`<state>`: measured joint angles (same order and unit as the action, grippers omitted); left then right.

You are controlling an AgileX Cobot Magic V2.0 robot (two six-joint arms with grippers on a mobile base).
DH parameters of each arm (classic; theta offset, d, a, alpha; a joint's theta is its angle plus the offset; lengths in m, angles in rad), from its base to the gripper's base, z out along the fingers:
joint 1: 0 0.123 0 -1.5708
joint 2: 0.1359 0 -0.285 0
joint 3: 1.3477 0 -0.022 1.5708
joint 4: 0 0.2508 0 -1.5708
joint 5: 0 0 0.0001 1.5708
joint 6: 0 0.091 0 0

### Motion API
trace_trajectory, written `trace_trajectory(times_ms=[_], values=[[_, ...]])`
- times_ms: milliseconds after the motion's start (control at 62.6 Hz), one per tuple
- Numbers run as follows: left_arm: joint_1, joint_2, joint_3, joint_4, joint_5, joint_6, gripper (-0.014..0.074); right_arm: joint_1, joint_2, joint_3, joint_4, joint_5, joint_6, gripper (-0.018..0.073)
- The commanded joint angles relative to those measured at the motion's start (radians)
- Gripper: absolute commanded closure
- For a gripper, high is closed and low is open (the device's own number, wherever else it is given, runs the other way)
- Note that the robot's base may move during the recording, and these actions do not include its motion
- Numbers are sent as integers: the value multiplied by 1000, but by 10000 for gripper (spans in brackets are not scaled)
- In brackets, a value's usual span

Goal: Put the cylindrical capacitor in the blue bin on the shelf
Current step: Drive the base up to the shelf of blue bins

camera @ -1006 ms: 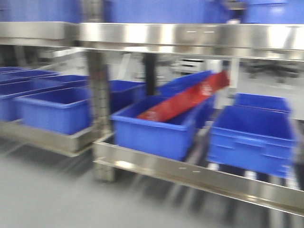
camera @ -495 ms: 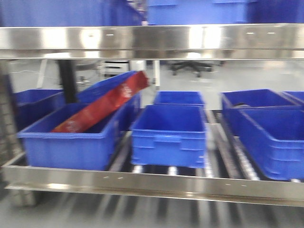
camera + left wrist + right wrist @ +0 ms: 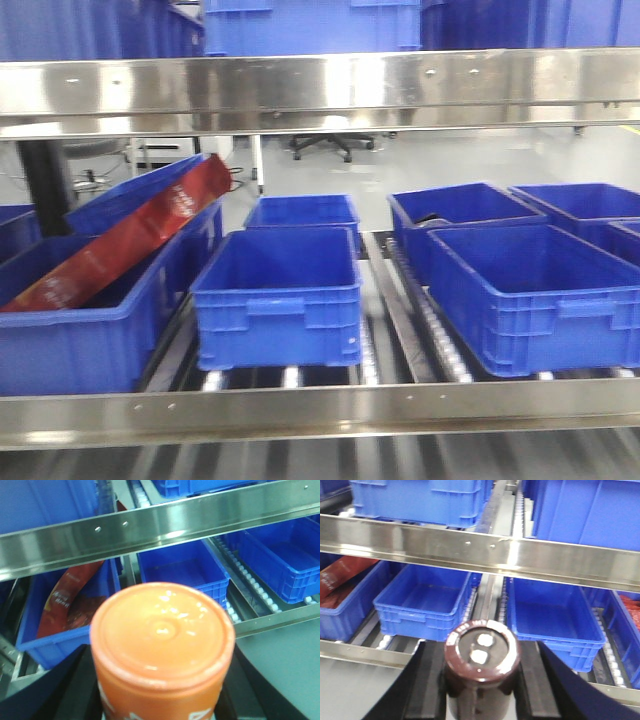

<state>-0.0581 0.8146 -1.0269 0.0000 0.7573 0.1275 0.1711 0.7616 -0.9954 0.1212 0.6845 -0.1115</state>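
My right gripper (image 3: 482, 672) is shut on the cylindrical capacitor (image 3: 481, 652), a dark brown can with two pale terminals on its end. It is held in front of the shelf, below the upper steel rail (image 3: 470, 547), facing the gap between two empty blue bins (image 3: 420, 615) (image 3: 555, 630). My left gripper (image 3: 162, 685) is shut on an orange cylindrical container (image 3: 162, 630), also in front of the shelf rail (image 3: 150, 527). Neither gripper shows in the front view, where the shelf (image 3: 320, 85) holds several blue bins.
A long red package (image 3: 120, 245) leans in the left bin (image 3: 60, 355). An empty bin (image 3: 275, 320) stands in the middle and another (image 3: 540, 335) at the right, with more behind. The lower front rail (image 3: 320, 410) and roller tracks (image 3: 430, 330) lie between them.
The front view has swept to the right along the shelf: the bin with the red package has slid from the centre to the left edge, and the blur has gone.
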Motion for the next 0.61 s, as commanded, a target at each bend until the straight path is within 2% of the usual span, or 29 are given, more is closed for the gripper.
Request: trace_trajectory(times_ms=[0,591], values=[[6,-4,-3,0,-19,1,708,2,-5,-9,-3,-28,-2,721],[6,-4,-3,0,-21,1,708,2,-5,-9,-3,-28,-2,721]])
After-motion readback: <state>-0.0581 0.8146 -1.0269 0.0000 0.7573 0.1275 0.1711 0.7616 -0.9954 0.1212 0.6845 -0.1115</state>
